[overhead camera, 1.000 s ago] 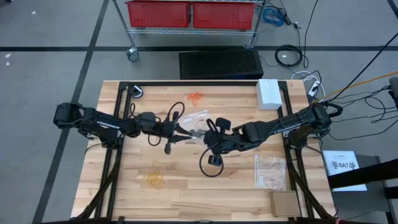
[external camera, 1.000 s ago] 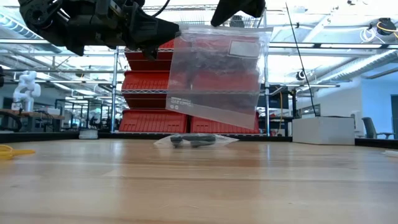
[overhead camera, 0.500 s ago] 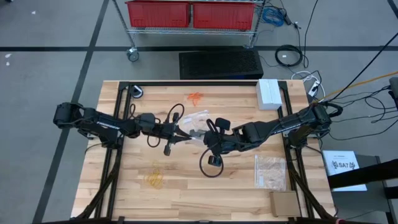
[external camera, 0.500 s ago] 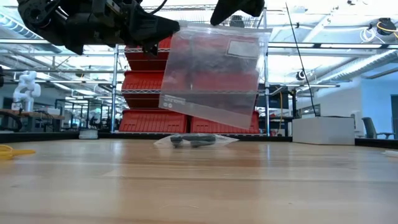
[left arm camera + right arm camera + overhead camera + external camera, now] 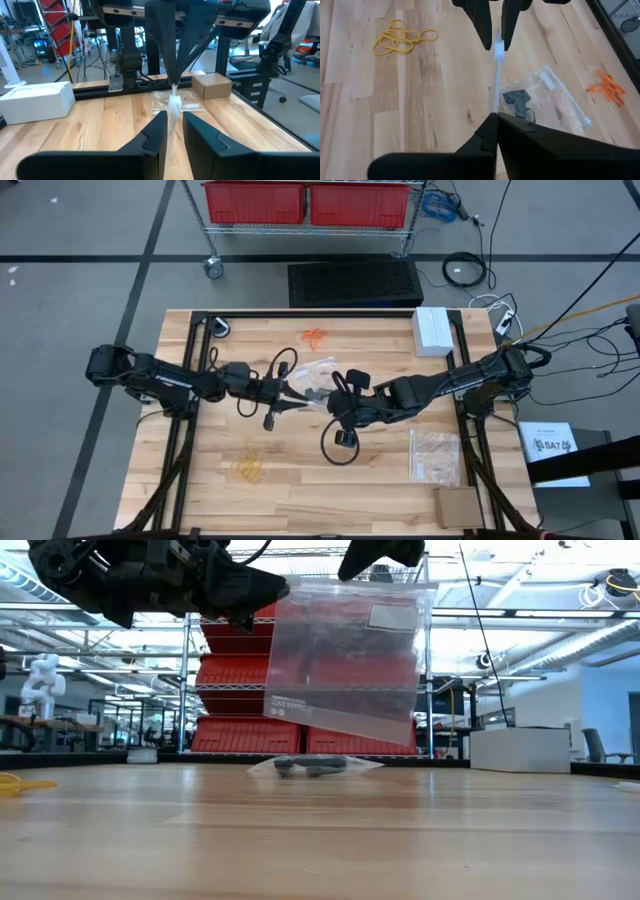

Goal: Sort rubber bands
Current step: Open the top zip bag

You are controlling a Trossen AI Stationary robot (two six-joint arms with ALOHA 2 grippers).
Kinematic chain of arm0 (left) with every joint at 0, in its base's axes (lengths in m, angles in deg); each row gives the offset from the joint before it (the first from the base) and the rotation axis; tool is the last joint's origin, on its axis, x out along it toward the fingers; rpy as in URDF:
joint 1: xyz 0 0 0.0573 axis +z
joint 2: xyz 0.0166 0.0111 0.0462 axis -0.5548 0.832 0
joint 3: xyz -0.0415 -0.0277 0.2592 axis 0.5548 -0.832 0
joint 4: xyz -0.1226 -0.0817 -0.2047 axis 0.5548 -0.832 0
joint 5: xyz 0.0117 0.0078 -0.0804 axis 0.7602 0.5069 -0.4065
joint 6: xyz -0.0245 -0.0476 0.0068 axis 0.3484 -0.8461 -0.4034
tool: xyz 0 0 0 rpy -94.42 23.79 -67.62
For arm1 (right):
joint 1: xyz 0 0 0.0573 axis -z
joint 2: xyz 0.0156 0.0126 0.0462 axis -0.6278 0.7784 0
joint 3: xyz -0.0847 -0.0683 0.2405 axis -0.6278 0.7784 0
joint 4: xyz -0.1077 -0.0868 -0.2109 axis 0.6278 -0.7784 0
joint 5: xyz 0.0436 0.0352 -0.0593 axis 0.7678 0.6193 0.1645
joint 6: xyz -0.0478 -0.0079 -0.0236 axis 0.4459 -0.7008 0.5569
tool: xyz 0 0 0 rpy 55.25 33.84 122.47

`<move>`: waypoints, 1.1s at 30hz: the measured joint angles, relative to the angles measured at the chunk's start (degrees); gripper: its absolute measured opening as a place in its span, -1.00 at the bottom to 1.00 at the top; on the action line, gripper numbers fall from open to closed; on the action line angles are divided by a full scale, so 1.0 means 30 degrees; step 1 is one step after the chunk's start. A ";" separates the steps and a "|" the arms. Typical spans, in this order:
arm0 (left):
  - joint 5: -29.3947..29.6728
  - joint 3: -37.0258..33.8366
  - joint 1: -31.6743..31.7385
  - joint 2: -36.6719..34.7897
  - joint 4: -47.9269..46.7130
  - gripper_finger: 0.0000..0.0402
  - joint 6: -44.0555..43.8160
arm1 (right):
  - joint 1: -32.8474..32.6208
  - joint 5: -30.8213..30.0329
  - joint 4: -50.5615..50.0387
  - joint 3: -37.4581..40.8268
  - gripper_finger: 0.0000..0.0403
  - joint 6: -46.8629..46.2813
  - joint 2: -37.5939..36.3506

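A clear zip bag hangs in the air between my two grippers. My right gripper is shut on its top edge. My left gripper points level at the bag's top left corner; its fingers stand on either side of that corner's edge with a narrow gap showing. Black rubber bands lie inside a second clear bag flat on the table below. Orange rubber bands lie farther back, and yellow rubber bands at the near left. My right gripper pinches the bag's top edge between its two fingers, slanting down from the table's right, fingers along the edge. The bag hangs below them, slightly tilted and clear of the table. My left gripper: I cannot tell whether its fingers touch the bag's corner.
A white box stands at the far right, a cardboard box at the near right corner. Another clear bag lies flat on the right. Bare wood lies along the near edge.
The hanging bag's lower left corner swung a little toward the table's left half a second ago and has come partly back. Both arms have kept their places.
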 joint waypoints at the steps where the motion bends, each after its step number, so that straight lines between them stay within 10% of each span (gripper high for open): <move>1: 0.0003 0.0000 -0.0038 0.0000 0.0000 -0.69 0.0007 | 0.0000 0.0000 -0.0002 0.0000 -1.00 0.0000 0.0000; 24: 0.0017 0.0348 -0.0240 0.0000 -0.1052 -0.96 0.0872 | 0.0168 0.0503 0.0614 0.0000 -0.99 0.0583 0.0000; 33: 0.0739 0.0665 -0.0240 0.0000 -0.1967 -0.98 0.1352 | 0.0498 0.0726 0.2206 0.0000 -0.69 0.0590 0.0000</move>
